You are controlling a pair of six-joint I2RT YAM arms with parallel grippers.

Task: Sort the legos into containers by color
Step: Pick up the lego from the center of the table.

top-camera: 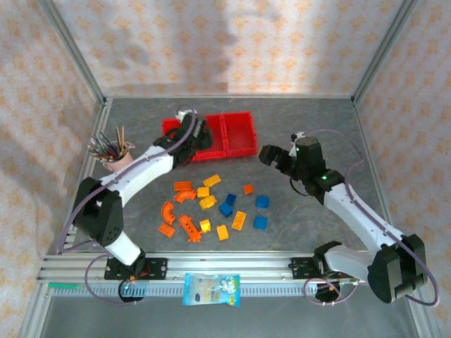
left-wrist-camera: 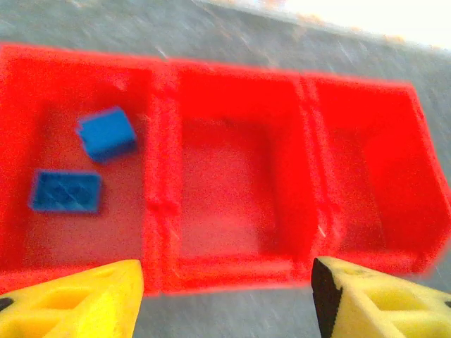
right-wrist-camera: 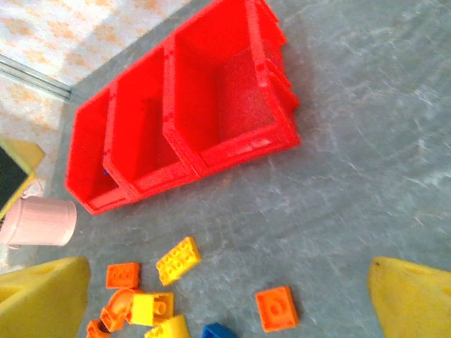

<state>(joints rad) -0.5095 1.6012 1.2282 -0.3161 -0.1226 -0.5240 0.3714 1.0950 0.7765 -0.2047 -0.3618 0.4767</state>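
Observation:
The three joined red containers (top-camera: 238,134) stand at the back middle of the table. In the left wrist view the left bin of the containers (left-wrist-camera: 165,176) holds two blue legos (left-wrist-camera: 106,132) (left-wrist-camera: 65,191); the other two bins look bare. My left gripper (top-camera: 189,134) hovers over the row's left part, open, and its yellow fingers (left-wrist-camera: 77,303) hold nothing. Loose legos (top-camera: 211,204), blue, yellow and orange, lie scattered in front of the bins. My right gripper (top-camera: 271,158) hangs open to the right of the bins, above bare table.
A pink cup of pens (top-camera: 116,158) stands left of the bins, seen also in the right wrist view (right-wrist-camera: 39,222). A blue-and-white snack packet (top-camera: 211,289) lies on the rail at the near edge. Metal frame posts border the table.

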